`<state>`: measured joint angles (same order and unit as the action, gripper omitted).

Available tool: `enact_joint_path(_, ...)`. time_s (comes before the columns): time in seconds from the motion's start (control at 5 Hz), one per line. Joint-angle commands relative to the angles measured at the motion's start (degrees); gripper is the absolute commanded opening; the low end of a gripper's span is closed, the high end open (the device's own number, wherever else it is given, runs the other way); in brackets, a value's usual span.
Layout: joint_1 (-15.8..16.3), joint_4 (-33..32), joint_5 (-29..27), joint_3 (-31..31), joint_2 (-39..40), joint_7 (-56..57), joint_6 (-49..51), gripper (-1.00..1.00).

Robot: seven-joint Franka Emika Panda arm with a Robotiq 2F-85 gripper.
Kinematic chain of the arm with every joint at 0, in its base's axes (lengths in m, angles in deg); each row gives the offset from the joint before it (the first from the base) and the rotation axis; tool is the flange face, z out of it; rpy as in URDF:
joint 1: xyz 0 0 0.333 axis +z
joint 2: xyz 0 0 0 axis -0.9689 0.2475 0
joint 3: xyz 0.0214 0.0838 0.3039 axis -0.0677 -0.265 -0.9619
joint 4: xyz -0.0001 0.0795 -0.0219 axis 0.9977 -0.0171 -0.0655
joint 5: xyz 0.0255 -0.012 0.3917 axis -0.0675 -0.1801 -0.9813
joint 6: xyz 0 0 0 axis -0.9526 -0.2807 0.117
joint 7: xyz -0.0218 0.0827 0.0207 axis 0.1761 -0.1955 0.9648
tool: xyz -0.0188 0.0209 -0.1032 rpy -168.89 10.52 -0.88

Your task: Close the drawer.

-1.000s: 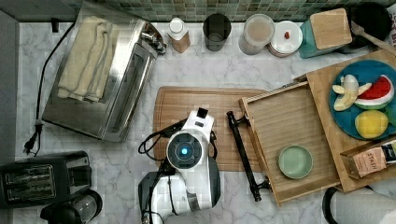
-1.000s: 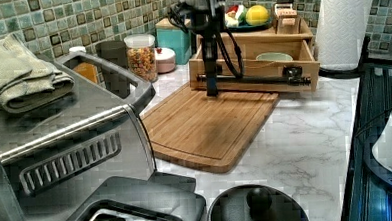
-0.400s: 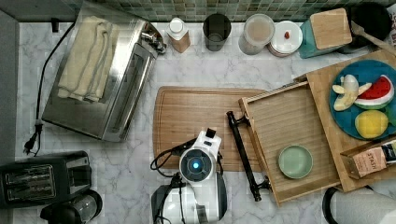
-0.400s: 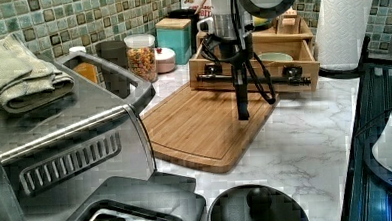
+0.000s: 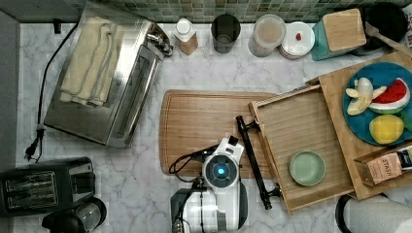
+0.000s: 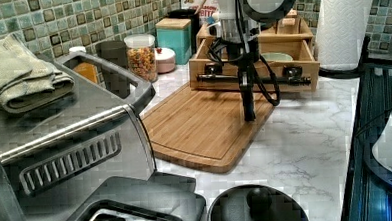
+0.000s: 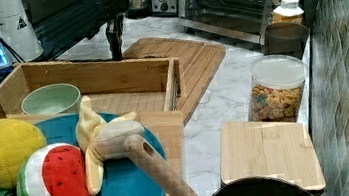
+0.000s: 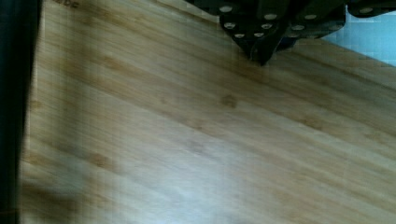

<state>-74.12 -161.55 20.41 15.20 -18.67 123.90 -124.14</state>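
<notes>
Your arm is hiding the gripper from above, its fingers seemingly pressed together and empty, hanging over the cutting board near its edge on your arm's side.

In the top view, the cutting board lies on the table, the open drawer at its right, a bowl inside.

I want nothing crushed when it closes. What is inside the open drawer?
The drawer holds one pale green bowl near a front corner; the rest of its floor looks bare. The back strip lies under the wooden box top, hidden.
</notes>
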Motion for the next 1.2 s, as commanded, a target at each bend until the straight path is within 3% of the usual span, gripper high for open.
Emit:
enact_joint_path(0.2,-2.8,6.0,0.0,5.1,-1.5,11.7,0.6,-1.0)
enact_joint_path(0.8,-5.4,10.3,1.5,8.8,-1.5,16.3,4.3,-1.0)
enact_joint_path(1.2,-7.8,14.6,-1.2,11.5,1.1,24.1,5.6,-1.0)
